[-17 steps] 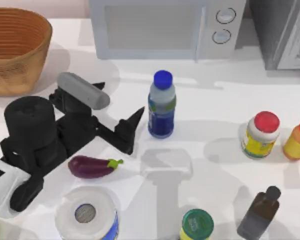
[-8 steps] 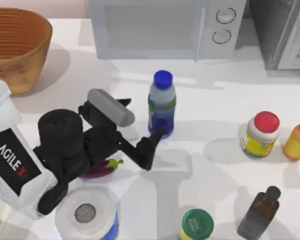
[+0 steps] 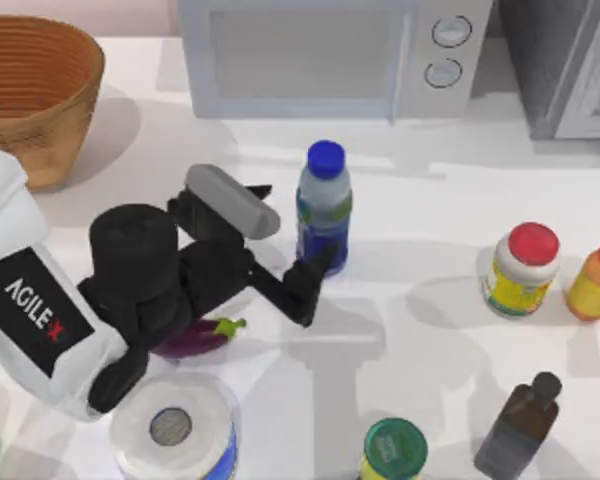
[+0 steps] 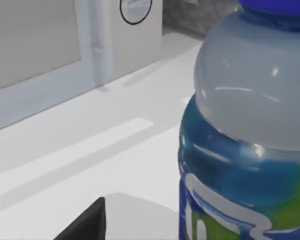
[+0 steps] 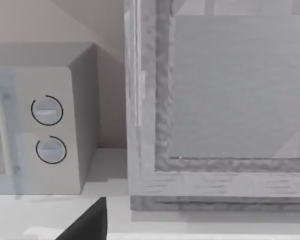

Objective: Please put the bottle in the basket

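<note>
Top view: my left gripper (image 3: 285,235) spread open, one finger at each side of the clear blue-capped plastic bottle (image 3: 324,208), gripping nothing. Approach step. Next: close, lift, carry to the tan wicker basket (image 3: 40,90), far left.

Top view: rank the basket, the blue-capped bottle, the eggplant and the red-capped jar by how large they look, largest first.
1. The basket, though the frame's edge cuts it off.
2. The bottle.
3. The red-capped jar.
4. The eggplant; the left arm covers part of it.
</note>
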`<action>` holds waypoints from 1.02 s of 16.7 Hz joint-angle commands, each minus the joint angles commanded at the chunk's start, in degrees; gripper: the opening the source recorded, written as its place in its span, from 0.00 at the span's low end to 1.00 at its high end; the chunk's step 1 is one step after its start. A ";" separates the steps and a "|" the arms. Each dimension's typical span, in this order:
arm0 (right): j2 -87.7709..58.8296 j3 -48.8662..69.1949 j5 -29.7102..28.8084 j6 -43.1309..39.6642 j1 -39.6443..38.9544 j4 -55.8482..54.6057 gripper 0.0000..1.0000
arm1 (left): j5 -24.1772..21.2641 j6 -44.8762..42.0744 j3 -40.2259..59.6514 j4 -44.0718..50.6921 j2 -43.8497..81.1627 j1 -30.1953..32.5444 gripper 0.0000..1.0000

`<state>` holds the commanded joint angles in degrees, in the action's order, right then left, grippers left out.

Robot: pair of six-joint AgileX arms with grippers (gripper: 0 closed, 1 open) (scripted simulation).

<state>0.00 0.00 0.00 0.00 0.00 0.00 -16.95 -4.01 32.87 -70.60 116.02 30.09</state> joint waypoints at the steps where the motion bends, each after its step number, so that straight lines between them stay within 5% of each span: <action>1: 0.00 0.00 0.00 0.00 0.00 0.00 1.00 | 0.25 0.06 1.70 1.00 0.68 0.29 1.00; 13: 0.00 0.00 0.00 0.00 0.00 0.00 1.00 | 2.88 0.73 13.22 3.39 9.66 3.12 1.00; 17: 0.00 0.00 0.00 0.00 0.00 0.00 1.00 | 2.88 0.73 13.22 3.39 9.66 3.12 0.70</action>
<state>0.00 0.00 0.00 0.00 0.00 0.00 -14.08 -3.28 46.08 -67.22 125.68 33.21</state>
